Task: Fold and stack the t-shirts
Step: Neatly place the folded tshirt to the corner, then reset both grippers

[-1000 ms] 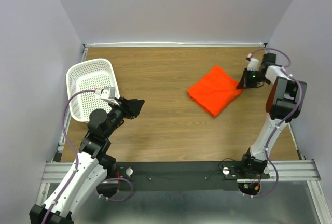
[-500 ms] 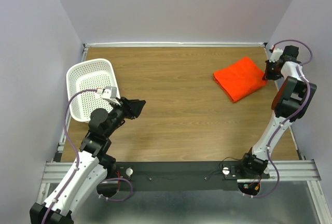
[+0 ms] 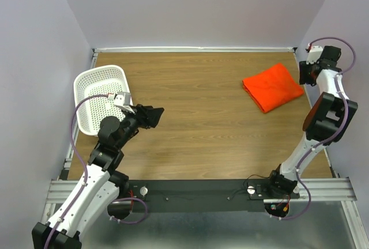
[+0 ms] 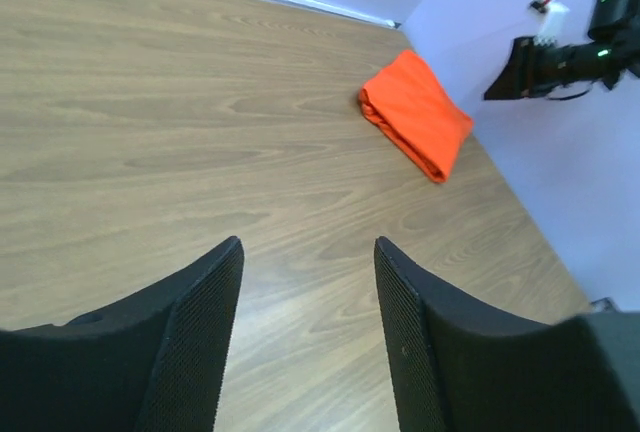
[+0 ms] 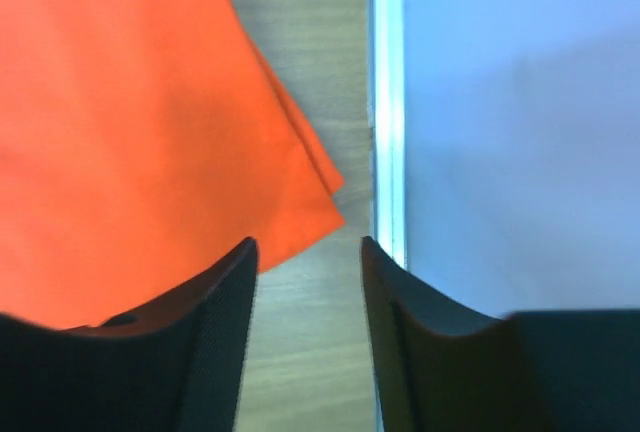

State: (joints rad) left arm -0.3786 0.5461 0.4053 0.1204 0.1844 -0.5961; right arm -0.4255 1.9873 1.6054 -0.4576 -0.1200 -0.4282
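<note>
Right hand (image 5: 307,250) gapes beside one folded t-shirt (image 3: 273,86); one basket (image 3: 95,87) stands apart.

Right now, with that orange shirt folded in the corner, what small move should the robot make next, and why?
Probably draw the right hand back toward its base. Its fingers stand apart and grip nothing, the t-shirt lies folded flat on the table, and no other shirt shows, so nothing seems left to grasp there.

My wood-grain table (image 3: 196,122) carries two things: a folded orange-red t-shirt (image 3: 272,86) lying flat at the far right, close to the wall, and a white perforated basket (image 3: 95,87) at the left edge.
</note>
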